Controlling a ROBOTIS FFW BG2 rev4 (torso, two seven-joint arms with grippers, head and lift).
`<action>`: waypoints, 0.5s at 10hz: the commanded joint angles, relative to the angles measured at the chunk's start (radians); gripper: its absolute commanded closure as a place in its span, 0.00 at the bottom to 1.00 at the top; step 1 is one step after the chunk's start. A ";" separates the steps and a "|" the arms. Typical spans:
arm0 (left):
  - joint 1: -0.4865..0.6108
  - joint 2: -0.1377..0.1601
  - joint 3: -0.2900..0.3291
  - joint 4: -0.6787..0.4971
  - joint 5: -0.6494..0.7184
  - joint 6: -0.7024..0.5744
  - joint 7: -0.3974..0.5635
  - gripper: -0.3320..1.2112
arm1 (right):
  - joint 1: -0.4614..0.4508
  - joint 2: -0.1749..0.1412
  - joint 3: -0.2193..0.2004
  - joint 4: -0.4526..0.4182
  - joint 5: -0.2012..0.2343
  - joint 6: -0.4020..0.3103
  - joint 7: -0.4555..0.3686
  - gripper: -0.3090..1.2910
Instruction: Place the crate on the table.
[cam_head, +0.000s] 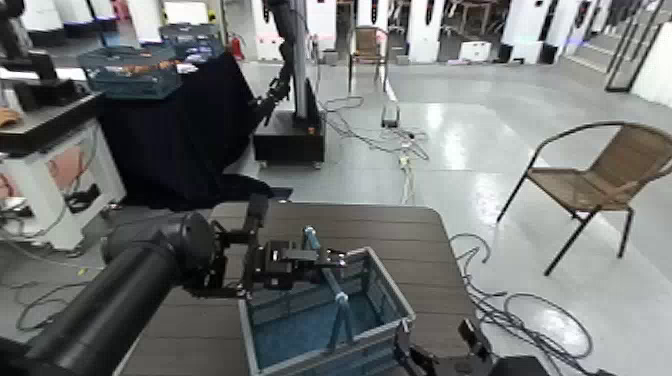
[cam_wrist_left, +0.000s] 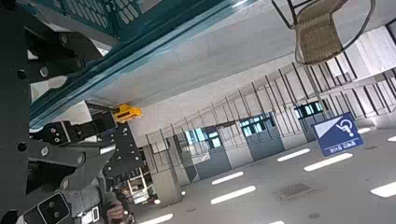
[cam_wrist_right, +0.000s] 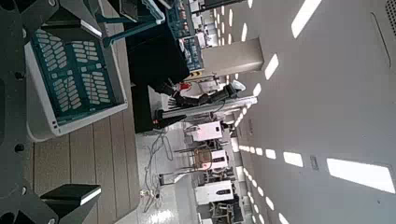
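The head view shows a brightly lit room, with pale glare shining off the smooth floor (cam_head: 455, 130) and the far background soft and lacking fine detail. In the left wrist view, white ceiling strip lights (cam_wrist_left: 233, 194) glow against a dimmer grey ceiling. The right wrist view shows rows of ceiling panels (cam_wrist_right: 360, 175) burned out to plain white, while the nearest dark parts at its edge sink into shadow.

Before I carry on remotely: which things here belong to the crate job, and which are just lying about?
Job:
- grey-blue slotted plastic crate
- dark brown slatted table

Just about:
- brown woven chair
- black floor cables
- blue-green mesh crate
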 joint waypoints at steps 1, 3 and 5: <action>0.006 -0.002 0.017 -0.003 0.009 -0.029 -0.003 0.26 | 0.001 0.000 -0.002 -0.001 -0.002 0.000 0.000 0.28; 0.014 -0.002 0.030 -0.015 0.009 -0.047 -0.003 0.26 | 0.003 0.000 -0.003 -0.001 -0.002 0.003 0.000 0.28; 0.036 0.002 0.058 -0.051 0.001 -0.073 0.011 0.27 | 0.006 0.002 -0.005 -0.004 -0.002 0.006 0.000 0.28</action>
